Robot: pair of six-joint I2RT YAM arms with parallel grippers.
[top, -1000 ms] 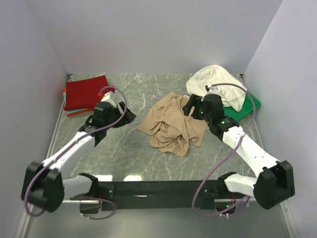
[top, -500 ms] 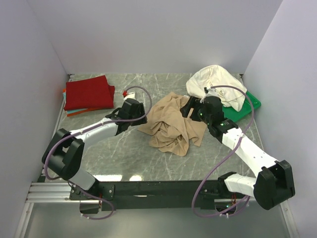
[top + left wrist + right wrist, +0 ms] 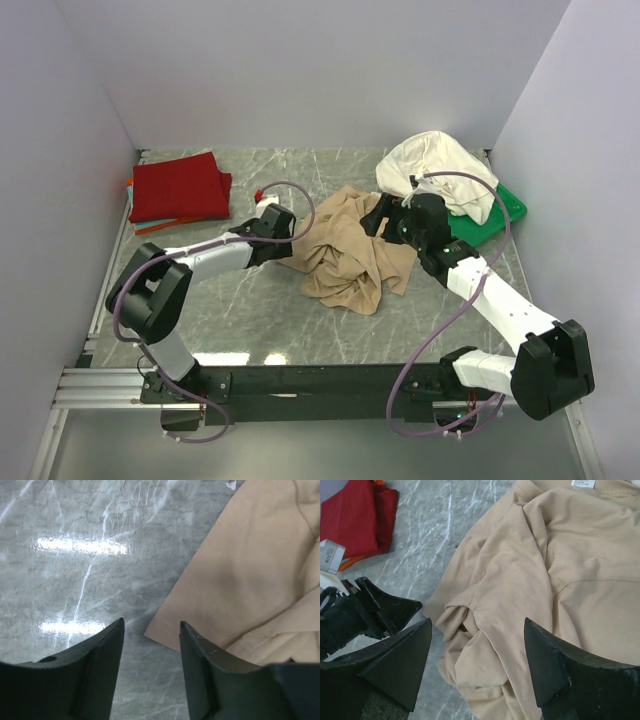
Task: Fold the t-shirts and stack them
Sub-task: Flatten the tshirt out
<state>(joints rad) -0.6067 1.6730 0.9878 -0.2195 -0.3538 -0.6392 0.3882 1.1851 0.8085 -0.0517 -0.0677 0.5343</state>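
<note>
Left wrist: the left gripper (image 3: 151, 624) has its fingers (image 3: 107, 647) spread apart, holding nothing. They sit either side of a flat corner of the tan t-shirt (image 3: 240, 580), low over the grey counter (image 3: 75, 580). To my eye the step is to catch this corner so the shirt can be spread. It would go best if the tips come down to the counter and close on the hem alone, not the folds behind it.

Right wrist: the right gripper (image 3: 477, 622) also hangs wide open and empty above the shirt's bunched middle. It should probably go for a free edge or shoulder instead of the wad, so the two arms can pull the cloth flat.

Top external: the tan t-shirt lies crumpled mid-counter between the arms. A folded red t-shirt (image 3: 178, 187) rests at the far left, and a cream-white t-shirt (image 3: 430, 165) is heaped on the green tray (image 3: 508, 212). A second ago the left arm was beside the red shirt. It has since come down toward the tan hem, while the right arm and the cloth have barely changed.
</note>
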